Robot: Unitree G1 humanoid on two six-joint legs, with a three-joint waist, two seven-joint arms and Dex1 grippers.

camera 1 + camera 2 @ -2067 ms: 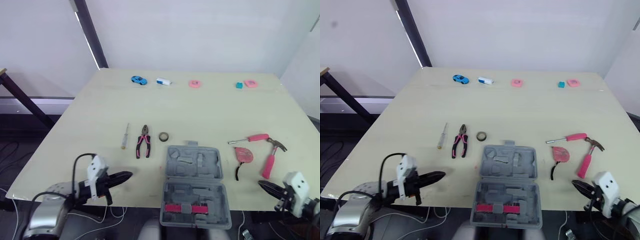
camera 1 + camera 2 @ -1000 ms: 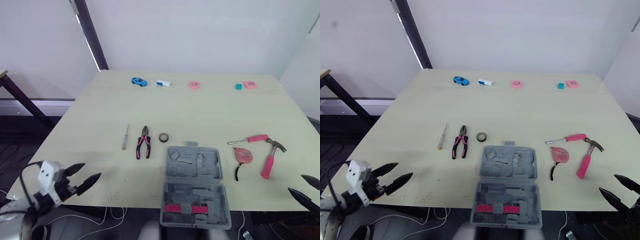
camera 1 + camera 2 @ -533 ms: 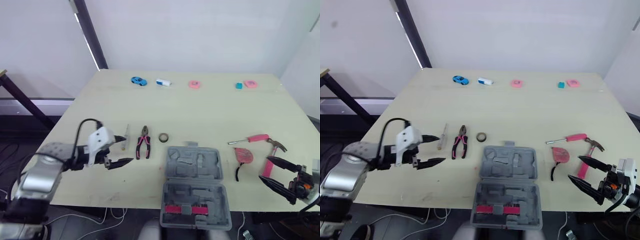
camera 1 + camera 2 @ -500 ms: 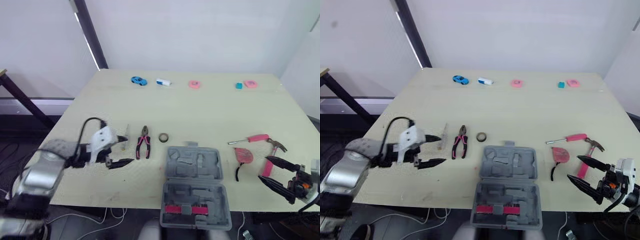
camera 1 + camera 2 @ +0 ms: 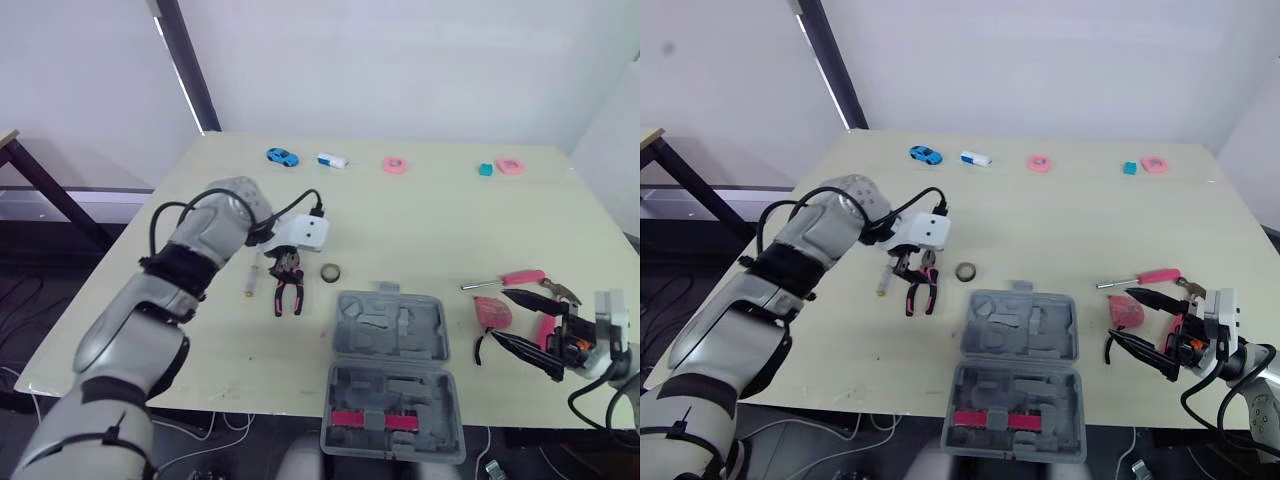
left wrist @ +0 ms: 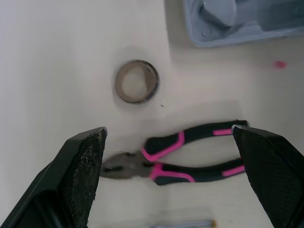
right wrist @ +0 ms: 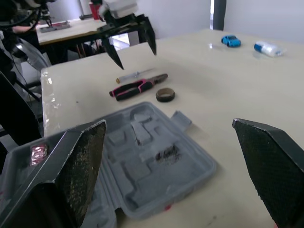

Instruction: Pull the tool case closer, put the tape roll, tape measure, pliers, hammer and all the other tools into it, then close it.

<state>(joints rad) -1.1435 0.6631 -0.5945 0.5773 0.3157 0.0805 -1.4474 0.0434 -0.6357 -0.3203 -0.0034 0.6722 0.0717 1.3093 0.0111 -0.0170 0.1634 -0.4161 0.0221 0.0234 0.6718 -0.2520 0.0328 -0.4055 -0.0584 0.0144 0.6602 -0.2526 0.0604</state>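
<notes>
The grey tool case (image 5: 392, 372) lies open at the table's near edge, a pink bar in its near half. Pink-handled pliers (image 5: 288, 295) lie left of it, with a small screwdriver (image 5: 252, 280) and a dark tape roll (image 5: 331, 272) beside them. My left gripper (image 5: 287, 270) hangs open just over the pliers' head; the pliers (image 6: 180, 156) lie between its fingers (image 6: 85, 171). My right gripper (image 5: 1120, 315) stands open, its tips either side of the pink tape measure (image 5: 488, 310). A pink screwdriver (image 5: 510, 279) and a hammer (image 5: 548, 325) lie right there, the hammer partly hidden.
Along the far edge sit a blue toy car (image 5: 280, 156), a white-and-blue piece (image 5: 332, 159), two pink pieces (image 5: 394, 164) and a teal cube (image 5: 484, 170). A dark post (image 5: 185, 60) rises behind the back left corner. The table's middle is bare.
Both arms have come up from the near edge onto the table. The left gripper swung right to above the pliers; the right gripper advanced to the tape measure. The tools have not moved.
</notes>
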